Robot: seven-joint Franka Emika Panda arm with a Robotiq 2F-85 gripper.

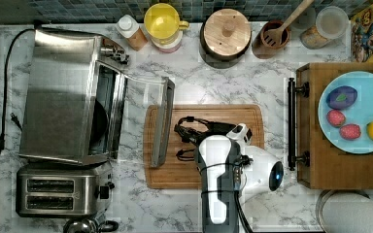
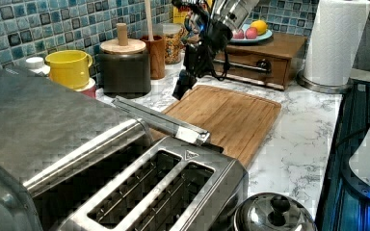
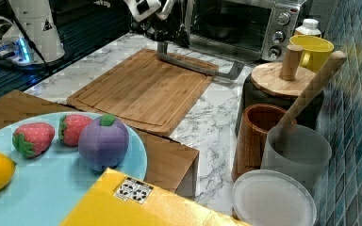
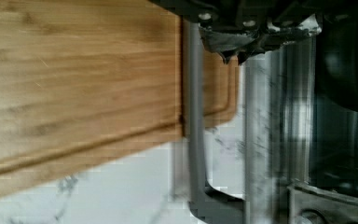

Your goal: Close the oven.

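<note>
The oven [image 1: 58, 97] is a big steel box at the top view's left. Its glass door [image 1: 143, 109] hangs open, lying nearly flat. The bar handle [image 1: 162, 124] reaches over the edge of a wooden cutting board [image 1: 213, 145]. My gripper [image 1: 180, 138] hovers just to the right of the handle in the top view, over the board. In the left view the gripper [image 2: 182, 89] hangs a little above and beyond the handle [image 2: 159, 118]. The wrist view shows the handle bar [image 4: 195, 116] close up against the board [image 4: 74, 70].
A two-slot toaster [image 1: 60, 189] stands beside the oven. A yellow mug [image 1: 162, 22], a lidded canister [image 1: 226, 34] and a utensil pot [image 1: 272, 36] line the back wall. A wooden box [image 1: 330, 165] bearing a fruit plate and a paper towel roll [image 1: 354, 213] stand at the top view's right.
</note>
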